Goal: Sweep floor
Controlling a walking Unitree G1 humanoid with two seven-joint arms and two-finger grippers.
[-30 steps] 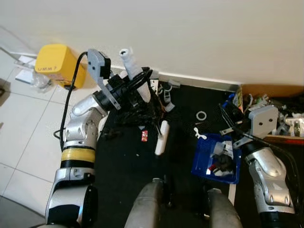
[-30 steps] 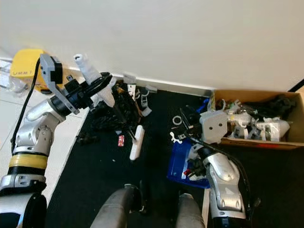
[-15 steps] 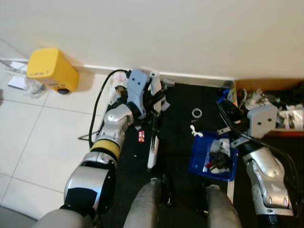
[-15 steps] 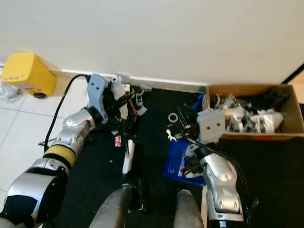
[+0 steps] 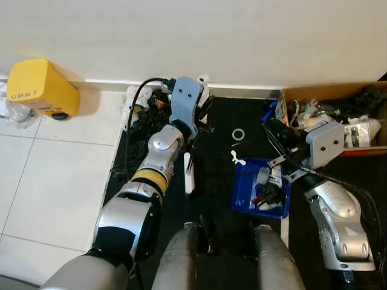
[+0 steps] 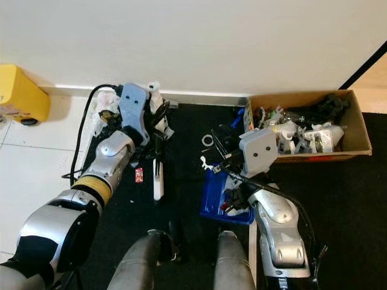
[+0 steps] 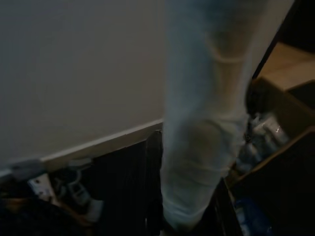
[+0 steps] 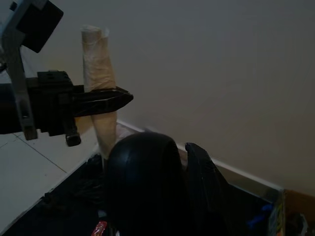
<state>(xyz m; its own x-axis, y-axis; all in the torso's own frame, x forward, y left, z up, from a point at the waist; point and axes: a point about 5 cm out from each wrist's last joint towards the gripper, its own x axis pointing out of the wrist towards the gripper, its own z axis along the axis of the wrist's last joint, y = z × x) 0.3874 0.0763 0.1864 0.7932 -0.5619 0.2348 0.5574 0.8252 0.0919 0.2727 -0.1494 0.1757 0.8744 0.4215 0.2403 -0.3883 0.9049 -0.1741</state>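
Your broom handle [image 8: 101, 86], wrapped in pale tape, stands upright at top centre of the head views, near the baseboard, clenched in the left gripper [image 8: 98, 101]. Its white head [image 6: 158, 181] rests on the black mat [image 6: 187, 145]. Your right gripper [image 6: 225, 140] grasps a black dustpan handle [image 8: 142, 191] above the blue dustpan [image 5: 261, 196], right of centre.

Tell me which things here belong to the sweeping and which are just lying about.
For the sweeping: wrapped broom handle in the left gripper; white broom head; blue dustpan by the right gripper; litter: white ring, red wrapper.
Lying about: yellow box; cardboard box; crumpled black plastic bag.
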